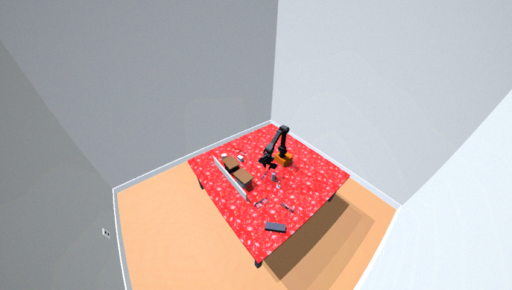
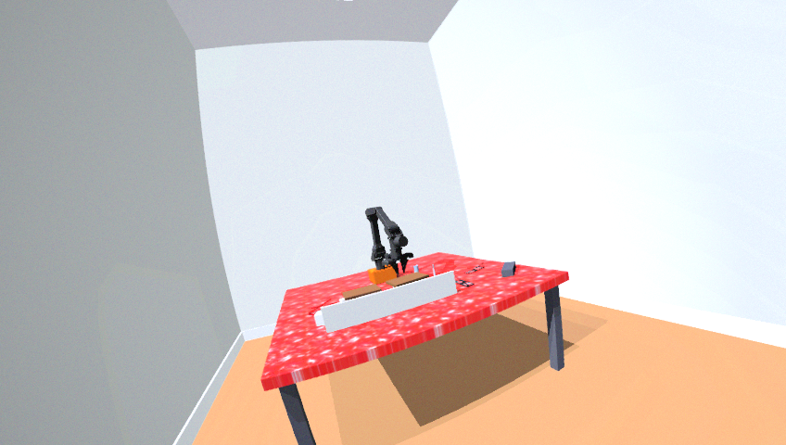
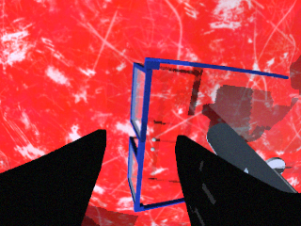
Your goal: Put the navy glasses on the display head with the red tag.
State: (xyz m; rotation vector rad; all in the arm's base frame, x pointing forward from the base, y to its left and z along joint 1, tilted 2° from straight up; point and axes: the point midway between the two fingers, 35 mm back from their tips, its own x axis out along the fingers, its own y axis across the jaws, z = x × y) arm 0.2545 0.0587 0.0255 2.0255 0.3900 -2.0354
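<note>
Right now the coming move turns on how the navy glasses (image 1: 265, 174) (image 3: 147, 104) lie against the gripper (image 1: 268, 167) (image 2: 400, 271) (image 3: 141, 136): in the wrist view their front crosses the gap between the fingertips, with the bridge nearly midway and about level with the tips. The fingers stand partly spread, one to each side of the frame, pinching nothing. The long axis of the front runs up and down that view, roughly square to the line joining the tips, so closing would take the frame across its thin way. One temple stretches off to the right at the top; the other passes out of sight behind the right-hand finger. Seen from the top, the glasses are below the gripper, near an upright grey cylinder (image 1: 273, 176) (image 2: 416, 268) (image 3: 235, 151). The step in hand looks like lining up for a grasp at the bridge, with the carry to the display head not yet begun. How much height remains between tips and frame I cannot tell. A lean to the right might press on that lower temple or bring the finger against the cylinder, so a straight, centred approach seems best. The red tag cannot be made out.
</note>
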